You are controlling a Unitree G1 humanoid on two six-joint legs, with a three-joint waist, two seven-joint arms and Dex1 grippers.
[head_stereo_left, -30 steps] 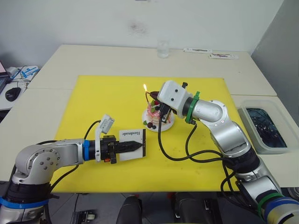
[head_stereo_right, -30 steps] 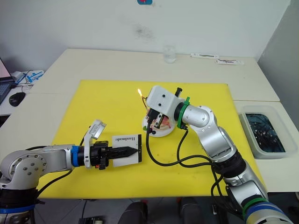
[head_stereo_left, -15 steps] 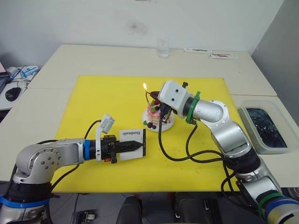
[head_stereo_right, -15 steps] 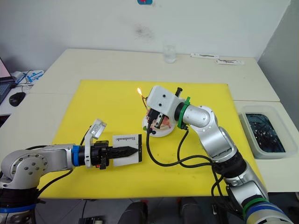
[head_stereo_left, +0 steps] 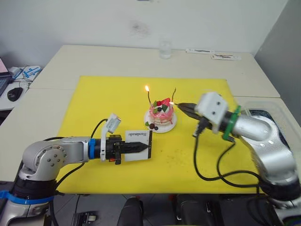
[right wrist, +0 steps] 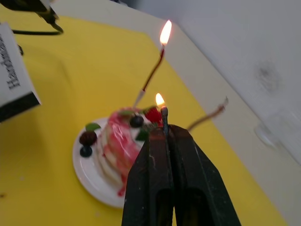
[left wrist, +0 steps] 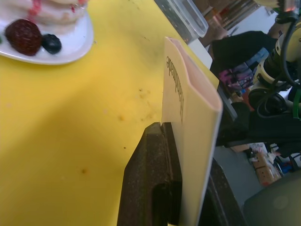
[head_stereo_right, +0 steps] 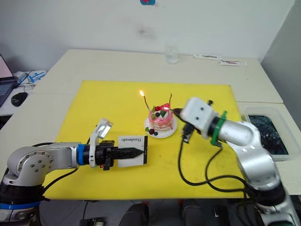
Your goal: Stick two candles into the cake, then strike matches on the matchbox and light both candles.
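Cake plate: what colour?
White plate, clearest in the right wrist view, under the pink cake.

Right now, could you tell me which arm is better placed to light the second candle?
The right. Its gripper is shut on a burning match beside the cake, near the unlit candle. The left gripper is shut on the matchbox, farther off.

match (right wrist: 164,118) shaft mostly hidden between right gripper (right wrist: 168,136) fingers

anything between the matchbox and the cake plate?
Nothing. In the left eye view, the matchbox in the left gripper sits apart from the cake's white plate, with just a bare strip of yellow mat between.
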